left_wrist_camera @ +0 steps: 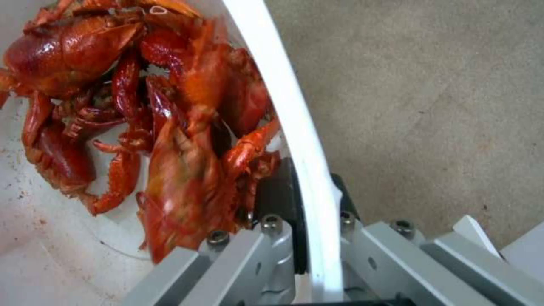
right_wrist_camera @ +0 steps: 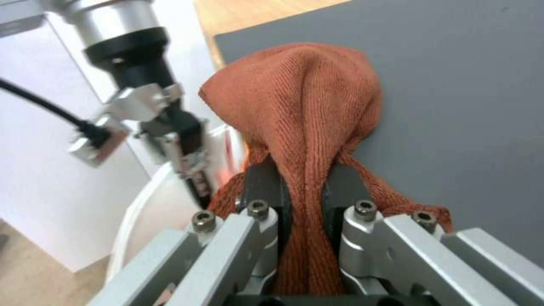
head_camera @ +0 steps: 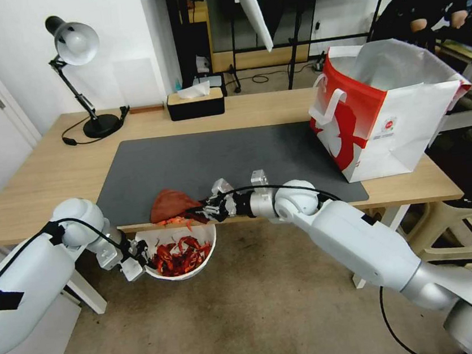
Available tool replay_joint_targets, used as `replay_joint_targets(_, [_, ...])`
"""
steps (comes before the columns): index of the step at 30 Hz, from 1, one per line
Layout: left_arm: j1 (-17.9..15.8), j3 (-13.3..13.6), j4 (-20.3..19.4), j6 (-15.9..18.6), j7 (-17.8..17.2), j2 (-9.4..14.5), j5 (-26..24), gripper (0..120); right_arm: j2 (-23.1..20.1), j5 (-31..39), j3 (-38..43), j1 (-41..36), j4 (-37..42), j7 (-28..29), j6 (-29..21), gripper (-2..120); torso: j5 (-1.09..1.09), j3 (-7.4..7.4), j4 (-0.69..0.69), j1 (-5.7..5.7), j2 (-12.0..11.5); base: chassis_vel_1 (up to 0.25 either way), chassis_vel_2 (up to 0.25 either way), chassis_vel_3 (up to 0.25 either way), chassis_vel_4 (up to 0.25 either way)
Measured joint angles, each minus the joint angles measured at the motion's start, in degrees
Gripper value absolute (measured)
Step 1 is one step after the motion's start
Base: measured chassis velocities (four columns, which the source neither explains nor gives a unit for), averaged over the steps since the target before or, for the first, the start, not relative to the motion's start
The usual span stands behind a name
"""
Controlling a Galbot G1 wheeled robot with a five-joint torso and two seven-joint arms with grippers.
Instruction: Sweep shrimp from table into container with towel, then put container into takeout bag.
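My left gripper [head_camera: 143, 259] is shut on the rim of the white container [head_camera: 205, 243], holding it just below the table's front edge [head_camera: 408, 196]. Red-orange shrimp [head_camera: 180, 257] fill the bowl; a few shrimp [head_camera: 174, 221] sit at the table's lip under the towel. The left wrist view has the rim [left_wrist_camera: 300, 140] pinched between the fingers, shrimp [left_wrist_camera: 170, 127] inside. My right gripper [head_camera: 204, 208] is shut on the rust-red towel [head_camera: 168, 203], which lies on the dark mat [head_camera: 217, 162] at its front edge. In the right wrist view the towel [right_wrist_camera: 306, 110] bunches between the pads. The takeout bag [head_camera: 383, 120] stands open at the right.
A black tissue box [head_camera: 195, 103] and a desk lamp [head_camera: 76, 47] stand at the table's back. The floor below the container is bare carpet [head_camera: 251, 311]. A stool [head_camera: 468, 218] sits under the table's right end.
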Motion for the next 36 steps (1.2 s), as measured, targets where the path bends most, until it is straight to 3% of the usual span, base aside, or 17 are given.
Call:
replay_joint_targets(18, [0.2,0.08,-0.23,0.16,0.03,-0.02,0.09,0,-1.89,2.02,1.55,-4.96,6.26,0.79,-1.76,7,0.0,0.0,0.01,0.0,0.0,0.0,0.0,0.0,0.0])
replay_joint_targets(33, [0.36,0.05,-0.87,0.27,0.01,0.03,0.15,0,-2.45,7.48,4.38,-7.31,10.65,3.8,-2.22,7,0.0,0.01,0.0,0.0,0.0,0.0,0.0,0.0,0.0])
replay_joint_targets(36, [0.97,-0.27,-1.12,0.3,0.01,0.27,0.17,0,-2.06,11.27,7.05,-7.86,11.83,6.32,-1.81,7,0.0,0.01,0.01,0.0,0.0,0.0,0.0,0.0,0.0])
